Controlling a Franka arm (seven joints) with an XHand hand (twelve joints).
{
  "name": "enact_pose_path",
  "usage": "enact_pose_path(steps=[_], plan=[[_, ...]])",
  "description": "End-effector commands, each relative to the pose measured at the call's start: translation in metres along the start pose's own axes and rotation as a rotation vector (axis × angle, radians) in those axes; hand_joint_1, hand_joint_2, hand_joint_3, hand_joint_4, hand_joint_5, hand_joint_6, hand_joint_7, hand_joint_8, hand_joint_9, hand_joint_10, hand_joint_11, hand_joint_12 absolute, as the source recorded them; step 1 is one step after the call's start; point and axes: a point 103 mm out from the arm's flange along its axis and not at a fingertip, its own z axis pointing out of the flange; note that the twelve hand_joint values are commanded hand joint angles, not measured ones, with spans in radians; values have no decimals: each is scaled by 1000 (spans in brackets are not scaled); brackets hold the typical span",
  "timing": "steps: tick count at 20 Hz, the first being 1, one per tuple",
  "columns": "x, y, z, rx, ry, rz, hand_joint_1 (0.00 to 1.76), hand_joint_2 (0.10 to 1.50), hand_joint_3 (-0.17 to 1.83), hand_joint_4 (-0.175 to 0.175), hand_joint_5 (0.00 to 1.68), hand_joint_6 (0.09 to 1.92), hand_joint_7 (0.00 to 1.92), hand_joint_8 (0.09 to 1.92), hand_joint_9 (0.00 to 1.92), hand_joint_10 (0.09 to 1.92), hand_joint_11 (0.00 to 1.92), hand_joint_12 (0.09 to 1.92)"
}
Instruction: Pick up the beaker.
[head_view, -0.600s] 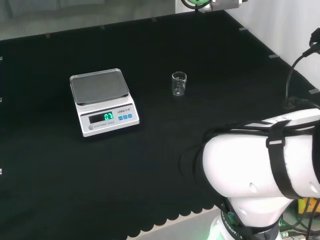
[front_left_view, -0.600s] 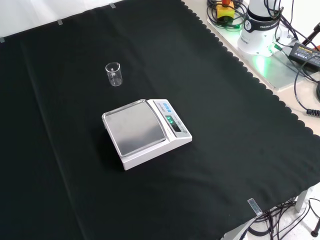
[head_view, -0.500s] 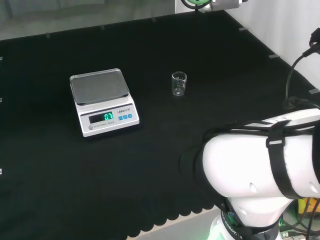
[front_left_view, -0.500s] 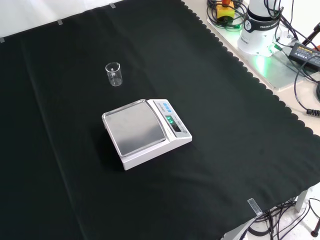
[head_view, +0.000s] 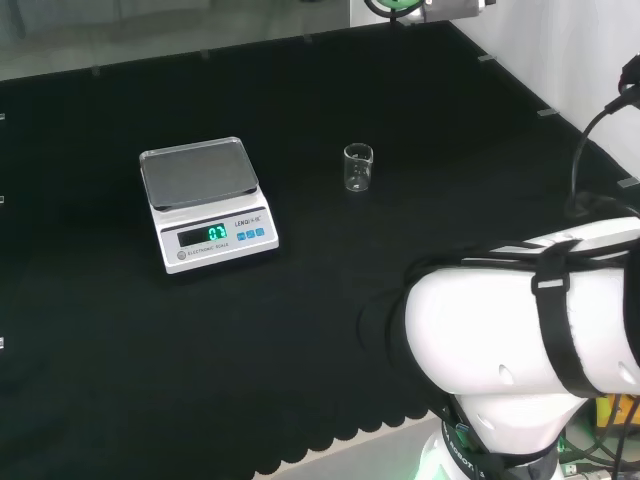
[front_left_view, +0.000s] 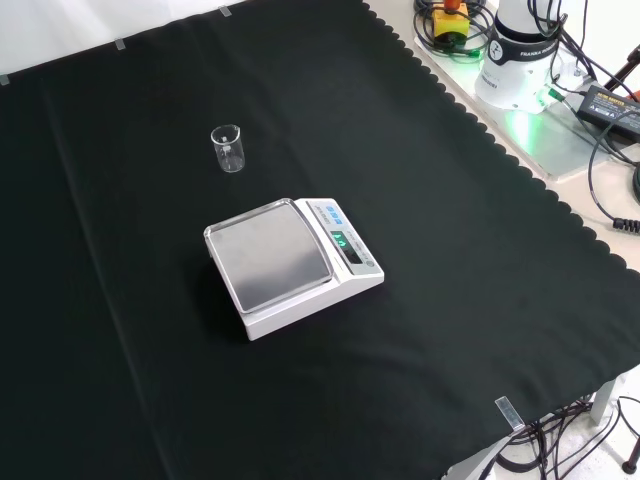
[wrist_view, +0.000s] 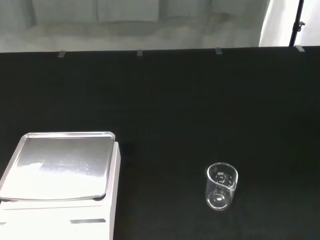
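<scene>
Beaker (head_view: 358, 168) (clear, upright) stands on the worktop (head_view: 300, 330), right of the digital scale (head_view: 205, 205) in the head view. Whether the hand is open or closed, I cannot tell.

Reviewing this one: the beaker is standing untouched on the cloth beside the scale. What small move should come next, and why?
Probably an approach: bring the hand forward and down toward the beaker. It stands upright on the black cloth, apart from the scale, with nothing touching it. The wrist view looks at it from a distance, so closing that gap likely comes before any grasp.
</scene>
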Motion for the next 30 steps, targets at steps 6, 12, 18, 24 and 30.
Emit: enact_pose_path(steps=[6, 12, 18, 24, 30], plan=[[-37, 52, 47, 46, 94, -49, 382, 740, 182, -27, 187, 87, 0, 707, 0, 768, 45, 1572], [-52, 84, 67, 80, 137, -64, 387, 750, 159, -32, 206, 87, 4, 744, 0, 815, 66, 1569], [-58, 113, 91, 118, 142, -65, 394, 757, 146, -37, 221, 87, 13, 760, 0, 846, 85, 1565], [-59, 138, 124, 149, 157, -70, 409, 766, 140, -40, 231, 87, 24, 770, 0, 870, 98, 1561], [-64, 161, 155, 178, 181, -53, 420, 773, 136, -43, 237, 87, 36, 779, 0, 890, 105, 1558]])
